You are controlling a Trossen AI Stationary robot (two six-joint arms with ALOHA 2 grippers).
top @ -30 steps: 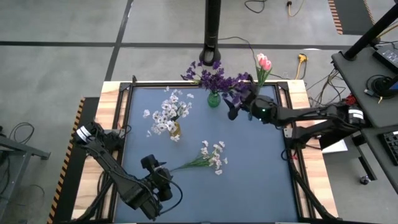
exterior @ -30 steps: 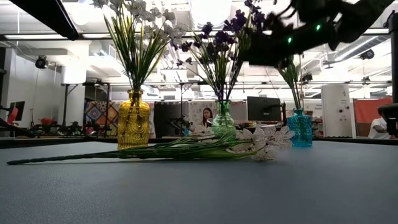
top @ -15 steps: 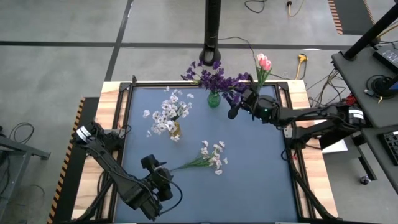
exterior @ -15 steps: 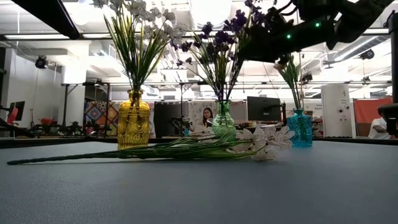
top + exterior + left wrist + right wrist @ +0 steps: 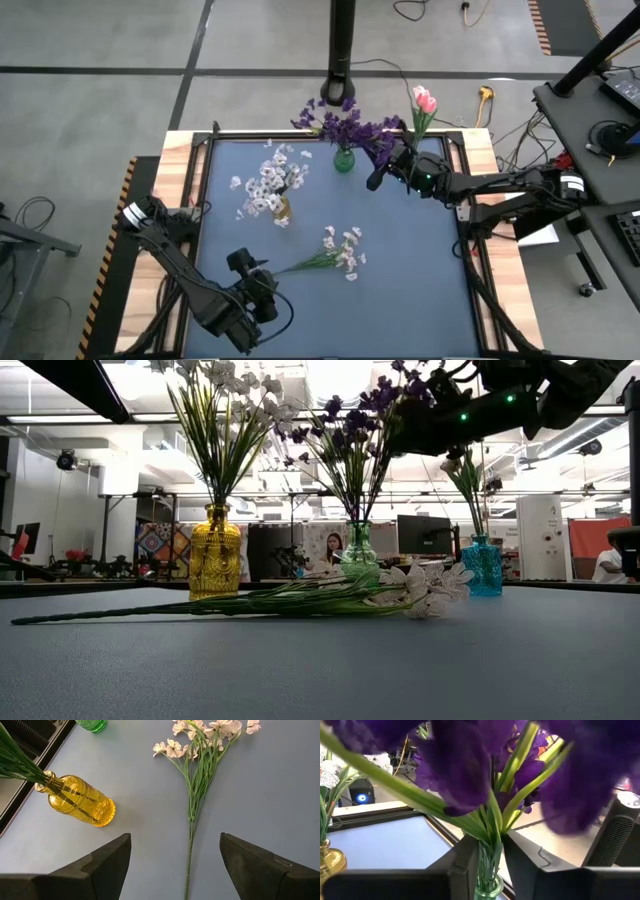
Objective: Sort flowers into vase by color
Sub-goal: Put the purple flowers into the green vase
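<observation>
Purple flowers stand with their stems in a green vase at the table's far edge. My right gripper is shut on those stems above the vase mouth. A white sprig lies flat on the mat, and in the left wrist view its stem end points toward my left gripper. My left gripper hangs open above that stem end at the near left, touching nothing. More white flowers stand in a yellow vase. Pink tulips rise from a blue vase. My right gripper pinches the purple flowers' bundle of green stems between its two fingers, a little above the green vase's mouth. The fingers come in about level from the table's right side and lie across the upright stems. The stems' lower ends stay inside the vase.
The three vases stand close together along the far half of the blue mat, and the right arm reaches past the blue one. A raised black frame edges the mat. People show in the room behind the table.
My right gripper has shut its fingers in around the purple flowers' stems while rising slightly, and the purple blossoms have shifted slightly. The left arm and the white sprig on the mat have kept still.
</observation>
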